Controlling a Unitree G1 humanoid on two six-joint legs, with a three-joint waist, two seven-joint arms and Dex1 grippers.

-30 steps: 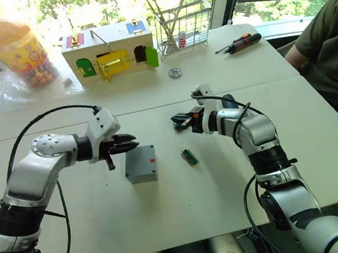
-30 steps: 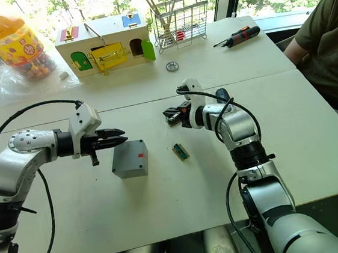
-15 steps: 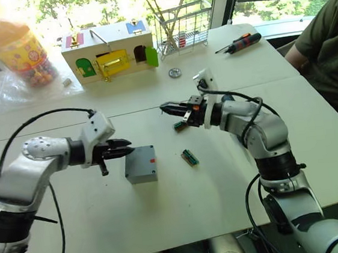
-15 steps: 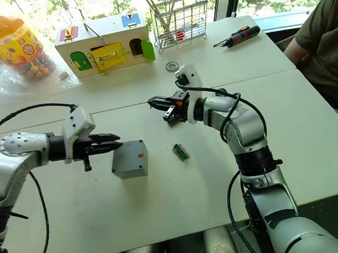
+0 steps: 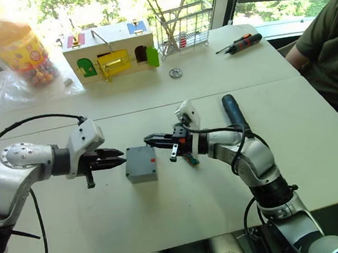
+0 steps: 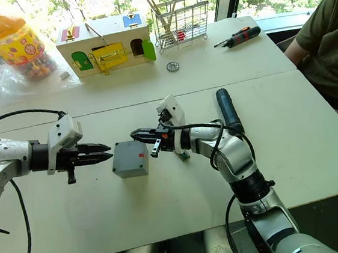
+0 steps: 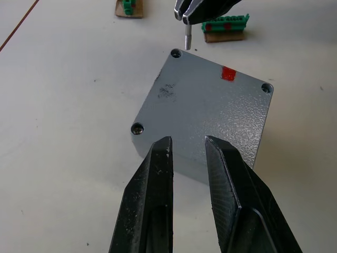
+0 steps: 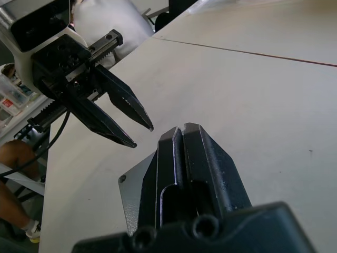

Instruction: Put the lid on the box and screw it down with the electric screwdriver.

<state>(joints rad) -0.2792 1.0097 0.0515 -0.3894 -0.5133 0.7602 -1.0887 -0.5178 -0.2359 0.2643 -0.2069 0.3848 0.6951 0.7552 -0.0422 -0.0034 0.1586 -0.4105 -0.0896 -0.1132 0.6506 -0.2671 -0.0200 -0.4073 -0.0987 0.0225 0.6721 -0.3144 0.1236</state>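
The grey box [image 5: 140,164] stands at the table's middle, closed by its flat lid [image 7: 205,108] with corner screw holes and a red mark. My left gripper [image 5: 120,159] hovers just left of it, open by a narrow gap, holding nothing. From the right, my right gripper [image 5: 149,142] reaches over the box's far right corner. It is shut on a small metal screw [image 7: 187,40] that hangs just above a corner hole [image 7: 176,53]. The electric screwdriver [image 5: 234,112], dark blue, lies on the table behind my right forearm.
Green terminal strips [image 7: 225,26] lie just right of the box. At the back stand a colourful latch box [image 5: 110,51], a wire rack [image 5: 185,25], a candy jar [image 5: 19,48] and a hand screwdriver [image 5: 242,42]. A person [image 5: 329,43] sits at the right edge.
My right gripper swung left and up from mid-table to the box's corner, uncovering the electric screwdriver. My left gripper drew back a little to the left.
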